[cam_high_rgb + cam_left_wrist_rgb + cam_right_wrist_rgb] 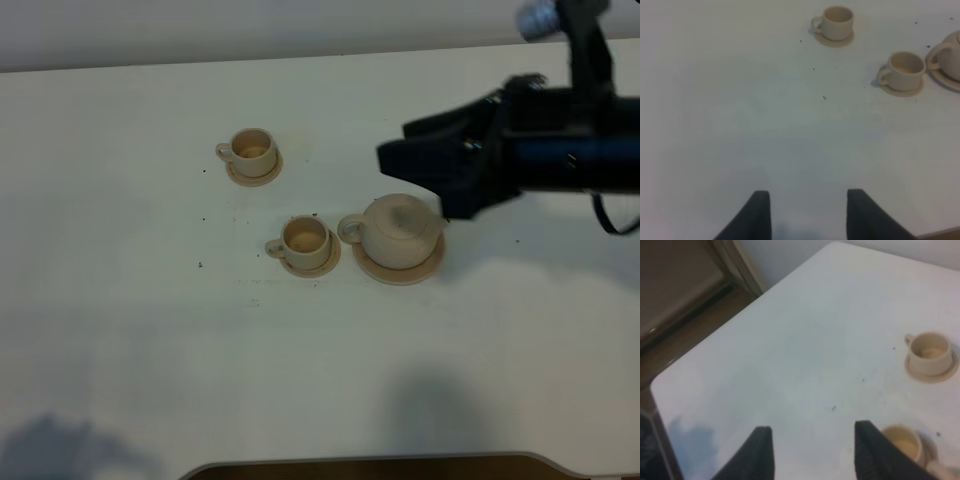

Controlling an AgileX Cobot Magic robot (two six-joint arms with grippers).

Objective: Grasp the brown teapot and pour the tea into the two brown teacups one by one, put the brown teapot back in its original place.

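The brown teapot (400, 232) stands upright on its wide saucer (400, 268), right of centre. One brown teacup (305, 240) on a small saucer stands just left of it. The other teacup (252, 150) stands farther back and left. My right gripper (398, 148) is open and empty, hovering above and just behind the teapot. In the right wrist view the gripper (812, 450) is open, with both cups (930, 350) (902, 442) ahead. My left gripper (807, 210) is open and empty over bare table. Both cups (837, 22) (905, 70) and the teapot's edge (950, 55) lie far ahead of it.
The white table (120, 300) has a few dark specks near the cups. Its front edge (400, 462) runs along the bottom of the high view. The right wrist view shows a table corner (670, 380) with a dark drop beyond it.
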